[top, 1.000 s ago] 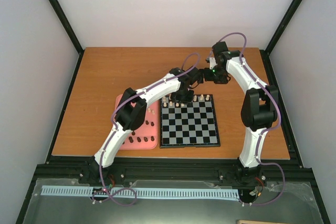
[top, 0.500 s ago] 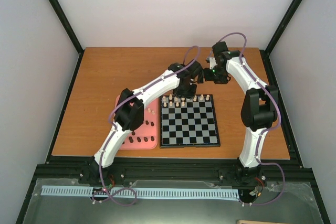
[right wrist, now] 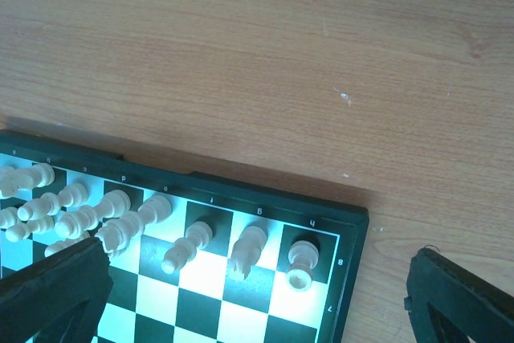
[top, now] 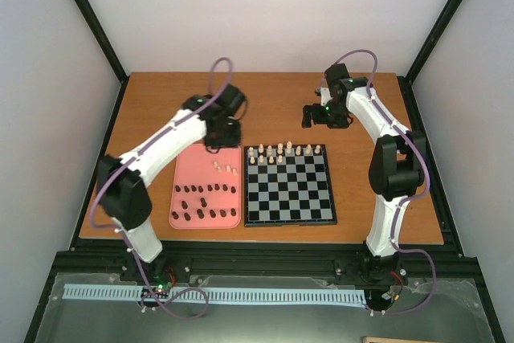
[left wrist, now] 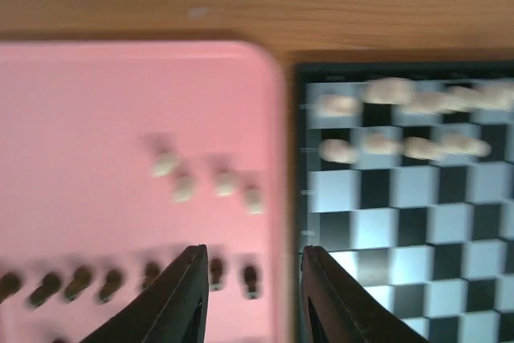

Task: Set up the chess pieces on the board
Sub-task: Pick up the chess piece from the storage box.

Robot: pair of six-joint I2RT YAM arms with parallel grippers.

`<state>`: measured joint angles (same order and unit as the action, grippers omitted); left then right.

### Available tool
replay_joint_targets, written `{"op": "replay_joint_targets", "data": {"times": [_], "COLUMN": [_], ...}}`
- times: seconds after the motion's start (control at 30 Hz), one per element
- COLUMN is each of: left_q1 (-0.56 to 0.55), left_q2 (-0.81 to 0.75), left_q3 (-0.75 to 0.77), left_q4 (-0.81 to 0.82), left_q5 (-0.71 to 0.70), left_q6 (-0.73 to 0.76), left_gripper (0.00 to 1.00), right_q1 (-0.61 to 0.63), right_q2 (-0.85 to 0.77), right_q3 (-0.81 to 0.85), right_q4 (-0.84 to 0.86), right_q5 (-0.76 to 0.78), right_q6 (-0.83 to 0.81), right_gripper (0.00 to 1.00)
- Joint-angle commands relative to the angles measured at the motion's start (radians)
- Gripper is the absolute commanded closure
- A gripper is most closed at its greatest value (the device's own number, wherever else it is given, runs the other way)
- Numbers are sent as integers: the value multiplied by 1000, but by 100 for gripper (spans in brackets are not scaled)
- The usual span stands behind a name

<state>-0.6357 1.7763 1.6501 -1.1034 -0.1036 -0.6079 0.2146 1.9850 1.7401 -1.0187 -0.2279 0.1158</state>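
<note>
Within white walls [top: 265, 14], the table [top: 161, 110] bears the board [top: 291, 192].

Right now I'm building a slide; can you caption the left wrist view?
Open left gripper hovers over the pink tray, four cream pieces ahead, the board alongside.

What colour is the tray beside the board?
The tray is pink, clearest in the top external view.

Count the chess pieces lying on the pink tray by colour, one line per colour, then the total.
On the pink tray:
Cream pieces: 4
Dark brown pieces: 16, in two rows; they are tiny, so this count is approximate
Total: 20, approximately
</note>
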Motion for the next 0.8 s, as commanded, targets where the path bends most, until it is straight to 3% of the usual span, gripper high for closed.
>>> {"op": "replay_joint_targets", "data": {"times": [0.0,0.17,0.53,0.77], "left_q1": [121,242,269,276], "left_q2": [-109,-140,43,65], "left_q3": [-195,-366,-267,-278], "left_q4": [38,163,238,238], "left_q5": [-5,139,233,241], "left_q6": [-85,-149,-171,-161], "left_gripper": [64,63,63,64], "right_q1": [-8,-8,-8,-8], "right_q2": [-19,-17,-30,-27], "right_q3": [6,12,2,-9], "right_q4": [3,-1,-6,-2], "right_q5": [-14,-16,-15,-16], "right_q6": [-4,-4,-8,-10], "right_gripper": [0,0,0,0]}}
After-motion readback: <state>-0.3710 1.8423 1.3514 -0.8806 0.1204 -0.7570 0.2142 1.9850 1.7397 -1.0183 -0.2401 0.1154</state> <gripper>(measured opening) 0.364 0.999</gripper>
